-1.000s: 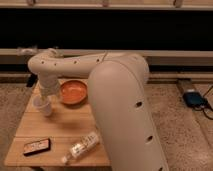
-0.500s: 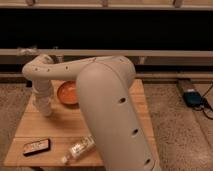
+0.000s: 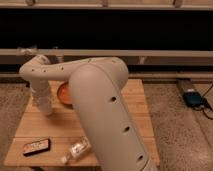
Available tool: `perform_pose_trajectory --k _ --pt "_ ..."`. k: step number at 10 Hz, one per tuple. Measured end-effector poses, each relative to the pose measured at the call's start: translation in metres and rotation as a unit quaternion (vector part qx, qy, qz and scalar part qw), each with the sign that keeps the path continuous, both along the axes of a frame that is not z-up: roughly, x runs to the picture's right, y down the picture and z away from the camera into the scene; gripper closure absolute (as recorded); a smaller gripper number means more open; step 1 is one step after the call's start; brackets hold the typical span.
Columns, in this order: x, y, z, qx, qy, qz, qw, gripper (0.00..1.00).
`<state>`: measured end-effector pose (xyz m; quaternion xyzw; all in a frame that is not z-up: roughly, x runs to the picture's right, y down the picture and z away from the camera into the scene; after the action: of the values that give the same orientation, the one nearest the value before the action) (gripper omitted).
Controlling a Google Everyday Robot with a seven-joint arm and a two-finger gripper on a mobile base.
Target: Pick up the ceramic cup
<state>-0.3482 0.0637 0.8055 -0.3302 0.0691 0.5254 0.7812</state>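
My white arm [image 3: 95, 100] fills the middle of the camera view and bends left, then down over the left part of the wooden table [image 3: 136, 102]. The gripper [image 3: 44, 106] points down at the table just left of the shallow orange bowl [image 3: 62, 95]. The white ceramic cup stood at that spot in the earlier frames. Now the end of the arm partly covers it, but its lower part still shows.
A clear bottle with a white cap [image 3: 76, 150] lies on its side near the table's front edge. A flat black device [image 3: 36, 146] lies at the front left. A blue box with a cable [image 3: 192, 98] sits on the floor to the right.
The arm has swung further left and lowered its end over the cup's spot. The cup, visible one second ago, is now partly covered. Bowl, bottle and black device have not moved.
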Motion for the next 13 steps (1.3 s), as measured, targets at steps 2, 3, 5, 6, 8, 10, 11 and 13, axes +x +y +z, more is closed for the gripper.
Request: perform_pose_trajectory --k 2,3,5,6,8,10,11,13 --pt "-0.002 -0.003 0.005 0.000 0.001 0.004 1.0000 0.35" --pt "-0.003 -0.004 0.008 0.000 0.003 0.004 1.0000 0.35" --pt "-0.001 -0.006 0.012 -0.002 0.003 0.006 1.0000 0.35" --pt "0.000 -0.007 0.013 -0.007 0.000 0.008 0.9999 0.35" --pt "0.002 -0.009 0.016 -0.016 -0.006 0.014 0.9997 0.35" --pt "0.005 -0.011 0.017 -0.028 -0.014 0.022 0.9993 0.35" --pt "0.005 -0.012 0.017 -0.033 -0.017 0.024 0.9990 0.35" --pt "0.008 -0.012 0.016 -0.046 -0.027 0.028 0.9982 0.35"
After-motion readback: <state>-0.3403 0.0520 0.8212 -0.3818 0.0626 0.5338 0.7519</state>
